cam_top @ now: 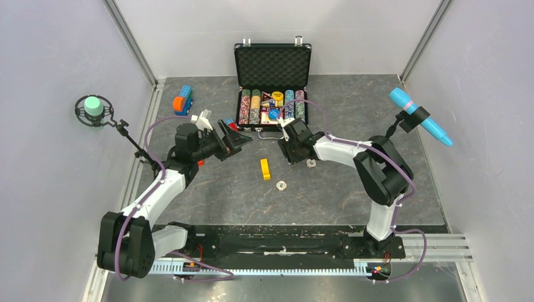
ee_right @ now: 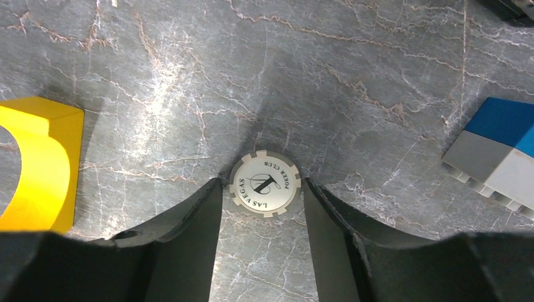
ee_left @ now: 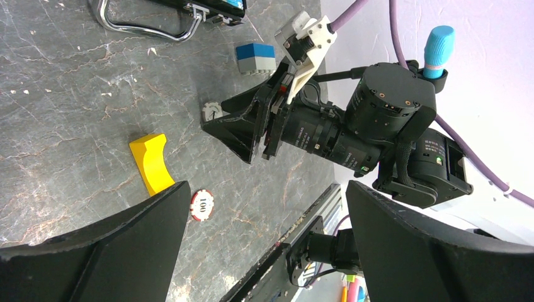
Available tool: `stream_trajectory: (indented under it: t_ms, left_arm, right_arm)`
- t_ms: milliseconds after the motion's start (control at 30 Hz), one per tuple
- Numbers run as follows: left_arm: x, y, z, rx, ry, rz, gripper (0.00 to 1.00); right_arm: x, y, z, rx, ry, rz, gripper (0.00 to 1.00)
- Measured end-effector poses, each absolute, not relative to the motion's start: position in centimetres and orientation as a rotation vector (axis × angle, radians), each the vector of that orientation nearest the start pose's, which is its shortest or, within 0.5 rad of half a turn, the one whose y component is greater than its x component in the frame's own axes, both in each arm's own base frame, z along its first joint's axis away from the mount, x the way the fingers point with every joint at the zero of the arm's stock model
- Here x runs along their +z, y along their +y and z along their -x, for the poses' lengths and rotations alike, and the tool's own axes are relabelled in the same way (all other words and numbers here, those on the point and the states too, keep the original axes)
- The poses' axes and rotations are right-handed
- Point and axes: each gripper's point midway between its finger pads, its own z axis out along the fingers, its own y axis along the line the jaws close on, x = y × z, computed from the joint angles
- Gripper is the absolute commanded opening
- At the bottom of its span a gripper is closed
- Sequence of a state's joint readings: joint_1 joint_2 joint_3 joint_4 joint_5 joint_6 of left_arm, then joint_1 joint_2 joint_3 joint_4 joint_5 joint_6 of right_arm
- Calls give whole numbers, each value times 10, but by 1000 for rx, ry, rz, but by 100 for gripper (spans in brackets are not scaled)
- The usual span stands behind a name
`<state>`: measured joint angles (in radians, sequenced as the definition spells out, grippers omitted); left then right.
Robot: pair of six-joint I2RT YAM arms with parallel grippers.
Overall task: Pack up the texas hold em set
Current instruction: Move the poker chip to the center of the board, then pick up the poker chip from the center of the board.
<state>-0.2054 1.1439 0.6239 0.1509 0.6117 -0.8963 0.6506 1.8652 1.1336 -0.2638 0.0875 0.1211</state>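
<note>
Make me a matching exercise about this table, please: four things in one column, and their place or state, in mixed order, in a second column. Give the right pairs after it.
Things
1. white chip marked 1
2. red-edged chip marked 100
3. black case
4. left claw

Place or state
A. lid up, at the far side of the table
B. wide open, holding nothing
C. lying flat between the tips of the right claw
D. lying flat close beside the yellow block

Pairs: 1-C, 2-D, 3-A, 4-B
</note>
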Motion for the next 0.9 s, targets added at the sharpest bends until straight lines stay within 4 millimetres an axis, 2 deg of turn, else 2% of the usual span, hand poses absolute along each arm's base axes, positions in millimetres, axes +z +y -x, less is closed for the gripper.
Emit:
stream_trajectory:
  t_ms: [133,267,467,700,900]
  left_arm:
    - [188,-192,-296,-1292,2087,278,100]
    - [188,-192,-296,-1292,2088,278,100]
    - [188,-192,-296,-1292,2087,278,100]
    - [187,-192,-297,-1291,2090,281,100]
    - [186,-192,-298,-1292,2090,281,100]
  right_arm:
    - [16,248,-339,183,2489,650,40]
    - [16,246,-339,174,2487,656,36]
    - [17,245,-338,160,2488,664,35]
    - [20,236,-328,134,2508,745,35]
    - [33,233,-324,129,2472,843,34]
